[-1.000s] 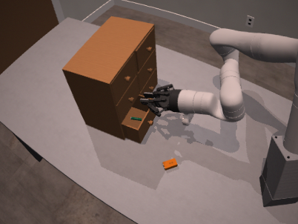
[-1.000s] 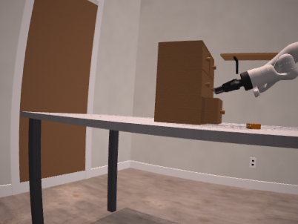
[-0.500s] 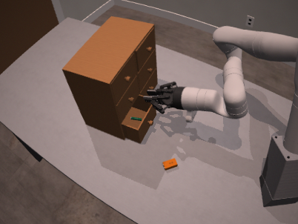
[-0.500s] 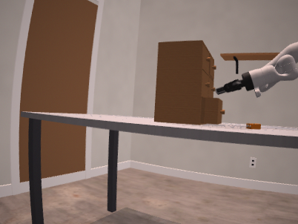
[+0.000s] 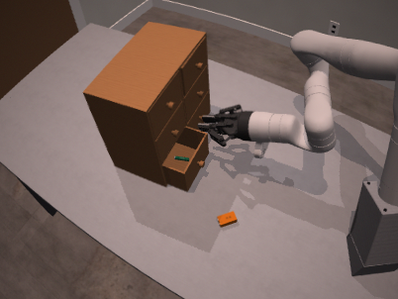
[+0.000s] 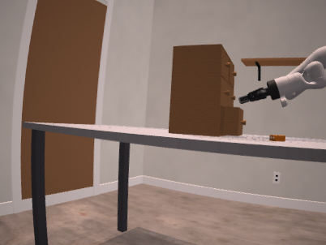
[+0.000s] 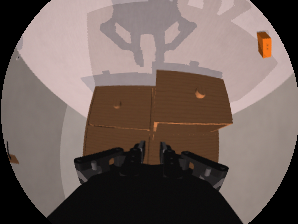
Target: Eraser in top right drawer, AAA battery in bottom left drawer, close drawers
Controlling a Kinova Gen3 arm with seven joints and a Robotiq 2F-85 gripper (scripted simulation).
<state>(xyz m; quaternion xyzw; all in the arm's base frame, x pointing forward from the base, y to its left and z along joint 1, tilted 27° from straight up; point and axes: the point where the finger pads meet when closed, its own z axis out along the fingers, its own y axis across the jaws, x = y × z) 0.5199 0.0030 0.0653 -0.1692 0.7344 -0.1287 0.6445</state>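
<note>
While the drawer stands open, the battery (image 5: pixel 181 158) lies front to back.

The chest (image 5: pixel 121 134) (image 6: pixel 196 89) (image 7: pixel 115 141) is stood on the table (image 5: pixel 282 248) (image 6: pixel 101 133) (image 7: pixel 65 40), with its bottom-left drawer (image 5: pixel 196 171) (image 6: pixel 234 122) (image 7: pixel 187 107) pulled partly out and the AAA battery (image 5: pixel 181 158) laid inside. The small block (image 5: pixel 228 218) (image 6: pixel 277 138) (image 7: pixel 265 45) is placed on the table, in front of the chest and left of that drawer. The gripper (image 5: pixel 202 122) (image 6: pixel 243 100) (image 7: pixel 152 147) is held above the table, before the drawer fronts.
</note>
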